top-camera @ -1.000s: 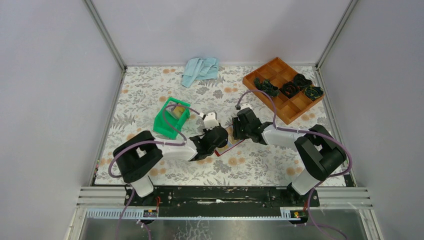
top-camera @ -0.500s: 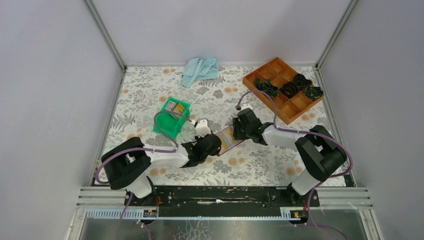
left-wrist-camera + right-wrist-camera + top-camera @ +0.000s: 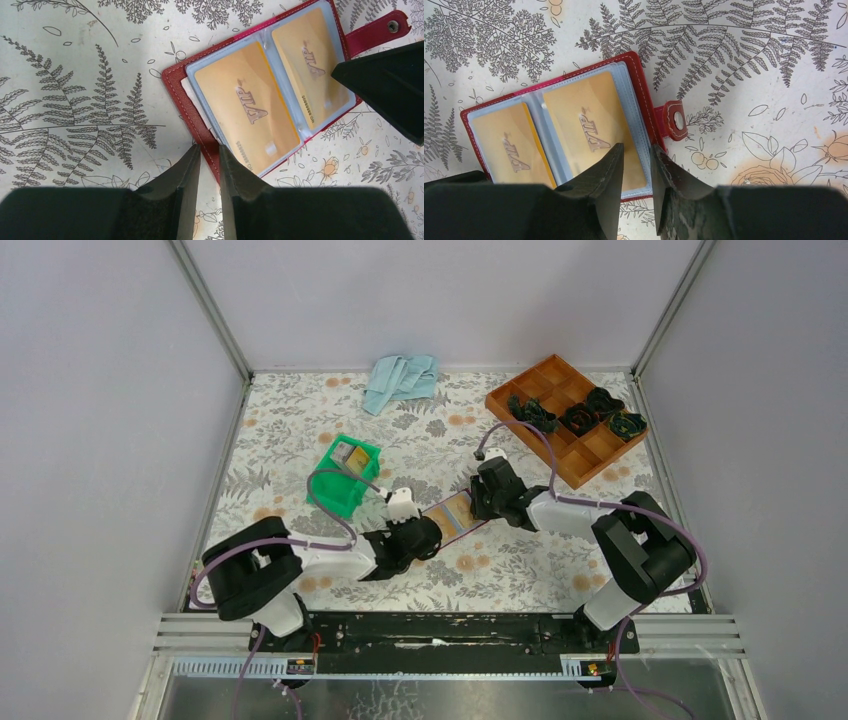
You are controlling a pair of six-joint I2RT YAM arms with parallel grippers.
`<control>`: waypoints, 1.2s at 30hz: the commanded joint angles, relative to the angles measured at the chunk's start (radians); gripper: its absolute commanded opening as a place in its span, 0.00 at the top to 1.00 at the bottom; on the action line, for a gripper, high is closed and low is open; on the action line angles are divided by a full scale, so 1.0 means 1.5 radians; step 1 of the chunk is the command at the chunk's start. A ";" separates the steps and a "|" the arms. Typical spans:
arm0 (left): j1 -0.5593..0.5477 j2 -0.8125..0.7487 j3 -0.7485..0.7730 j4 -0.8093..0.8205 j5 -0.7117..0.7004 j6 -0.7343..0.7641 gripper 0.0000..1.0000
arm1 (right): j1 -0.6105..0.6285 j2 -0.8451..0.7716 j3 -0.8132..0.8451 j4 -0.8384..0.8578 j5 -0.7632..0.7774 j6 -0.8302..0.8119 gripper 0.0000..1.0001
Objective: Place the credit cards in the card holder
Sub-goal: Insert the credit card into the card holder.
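Credit cards (image 3: 250, 107), two gold ones marked VIP, lie side by side in the clear sleeves of the card holder (image 3: 455, 513). The holder is spread open and flat on the worktop (image 3: 300, 420), between the two arms. Loading looks done for these two at least, so the step in hand reads as steadying or closing the holder rather than feeding a card.

The left end effector (image 3: 210, 165) sits at the holder's corner farthest from the snap tab (image 3: 675, 120). Its jaws stand a narrow slit apart with the red border running up to the gap, and whether they pinch that border I cannot tell. The right end effector (image 3: 636, 155) is at the holder's tab side, over the outer edge of the sleeve page. Its jaws are likewise only a slit apart (gripping the page or merely hovering, I cannot tell).

The next move, I judge, calls for one arm to pin the cover while the other folds the tab half over, without dragging the cards from their slippery sleeves.

Just beyond the holder's left end stands a green bin (image 3: 345, 478) with something yellowish inside (too small to call a card). Well behind the holder are an orange tray (image 3: 565, 420) and a crumpled blue cloth (image 3: 400, 378). The worktop wears a floral print, and plain grey walls (image 3: 100, 440) enclose it on three sides.
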 commanded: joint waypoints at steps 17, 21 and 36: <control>-0.009 0.096 0.052 0.010 0.023 0.004 0.73 | 0.005 -0.013 -0.062 -0.002 -0.102 0.024 0.69; -0.009 0.098 0.051 0.013 0.026 0.004 0.73 | 0.009 -0.021 -0.065 0.004 -0.105 0.027 0.69; -0.009 0.089 0.039 -0.003 0.019 0.006 0.73 | 0.016 -0.049 -0.067 0.029 -0.131 0.041 0.70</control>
